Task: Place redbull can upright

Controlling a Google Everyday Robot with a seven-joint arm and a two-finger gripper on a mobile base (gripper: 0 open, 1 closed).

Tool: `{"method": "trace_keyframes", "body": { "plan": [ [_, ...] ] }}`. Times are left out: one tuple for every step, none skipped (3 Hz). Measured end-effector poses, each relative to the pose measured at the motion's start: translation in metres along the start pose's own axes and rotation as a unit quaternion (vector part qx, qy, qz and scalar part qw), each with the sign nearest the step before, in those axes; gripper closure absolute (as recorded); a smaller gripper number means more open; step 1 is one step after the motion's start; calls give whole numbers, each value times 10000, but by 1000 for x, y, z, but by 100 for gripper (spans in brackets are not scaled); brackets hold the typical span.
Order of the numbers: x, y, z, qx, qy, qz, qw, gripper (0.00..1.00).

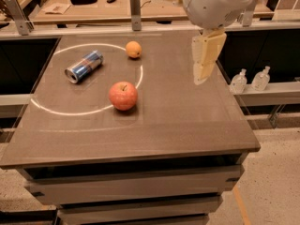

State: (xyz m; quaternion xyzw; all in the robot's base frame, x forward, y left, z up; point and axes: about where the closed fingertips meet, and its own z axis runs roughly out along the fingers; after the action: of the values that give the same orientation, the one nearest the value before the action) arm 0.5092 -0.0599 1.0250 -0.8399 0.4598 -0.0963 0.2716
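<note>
The redbull can (84, 66) lies on its side on the brown table, in the left part of a white ring of light, its silver end facing front-left. My gripper (205, 64) hangs above the table's right side, pointing down, well to the right of the can and clear of it. It holds nothing that I can see.
A red apple (123, 95) sits in front of and to the right of the can. A small orange (133, 49) sits behind, near the far edge. Two clear bottles (248, 80) stand on a ledge right of the table (187, 125). A cluttered bench runs behind.
</note>
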Motion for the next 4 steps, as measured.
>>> {"method": "trace_keyframes", "body": {
  "plan": [
    [-10, -15, 10, 233, 127, -261, 9993, 0],
    [-22, -40, 25, 718, 205, -642, 9951, 0],
    [-30, -67, 37, 1120, 198, -1014, 9883, 0],
    [-43, -87, 56, 1153, 237, -1459, 9823, 0]
  ]
}}
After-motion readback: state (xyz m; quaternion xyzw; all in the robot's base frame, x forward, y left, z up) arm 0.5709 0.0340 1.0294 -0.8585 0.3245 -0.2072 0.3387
